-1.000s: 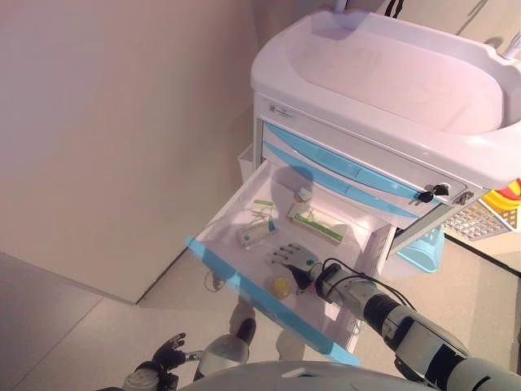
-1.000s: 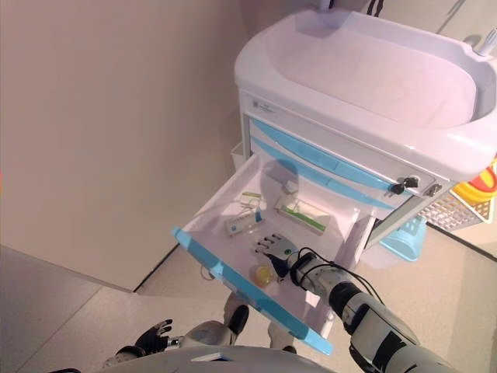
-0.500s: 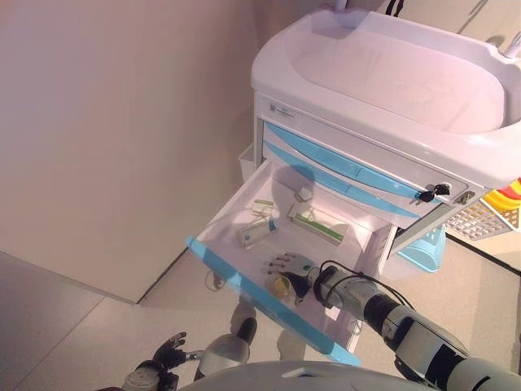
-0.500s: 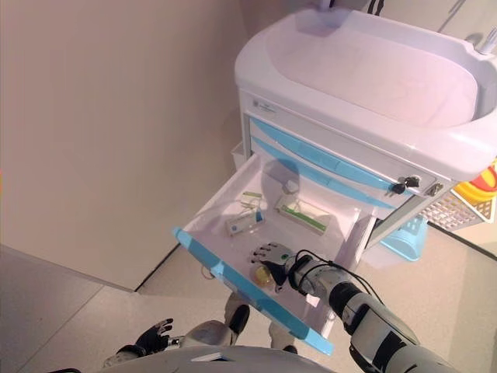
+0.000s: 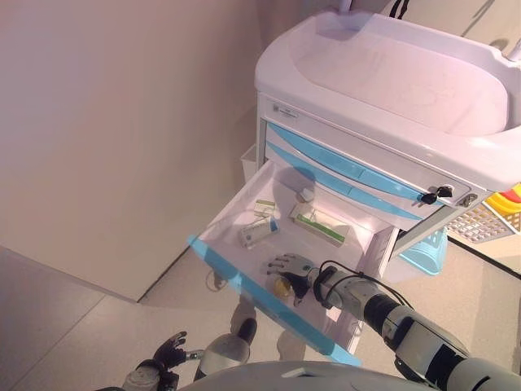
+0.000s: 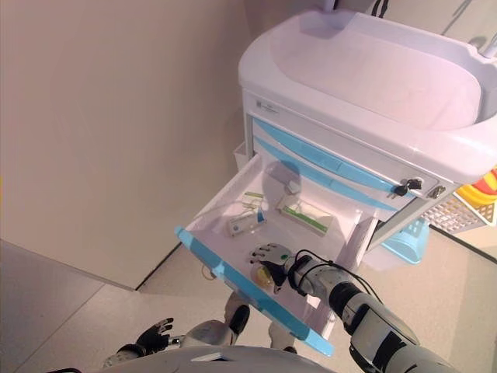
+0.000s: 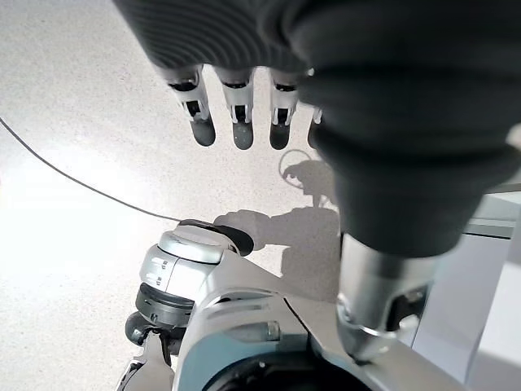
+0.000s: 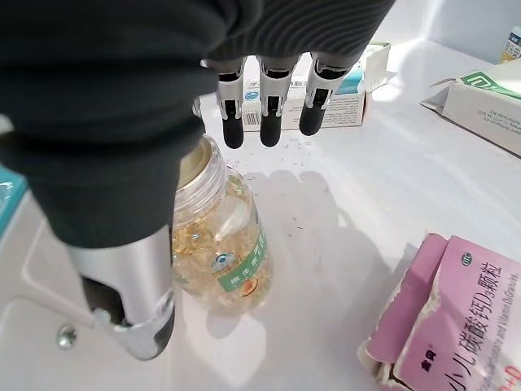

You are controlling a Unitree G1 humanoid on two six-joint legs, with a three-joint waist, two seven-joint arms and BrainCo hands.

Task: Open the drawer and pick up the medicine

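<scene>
Left hand is hanging low at the near left, over the floor, well apart from the cart; its own wrist view is showing the fingers straight, slightly spread and holding nothing.

Behind it a beige wall is filling the left side of the scene.

Moving right, the white medical cart is standing with its drawer pulled fully out toward the near left, the blue front panel nearest the robot. Two further blue-fronted drawers above it are sitting closed.

Inside the open drawer, toward its far left, a small white box with blue end is lying flat. A smaller white-and-green carton is lying beyond it, and a tiny white item, too small to identify, is sitting at the far wall. To the right, a long white-and-green box is lying along the drawer's far side.

The medicine, a clear bottle of yellow capsules with a white lid, is standing upright on the drawer floor near the front panel. Right hand is reaching into the drawer directly over it: fingers extended and apart above the bottle, thumb alongside the bottle's lid end. Whether the thumb is touching the bottle cannot be told; the fingers are not clamped round it.

A pink box is lying just right of the bottle.

Far right, a pale blue bin is sitting on the floor beside the cart.
</scene>
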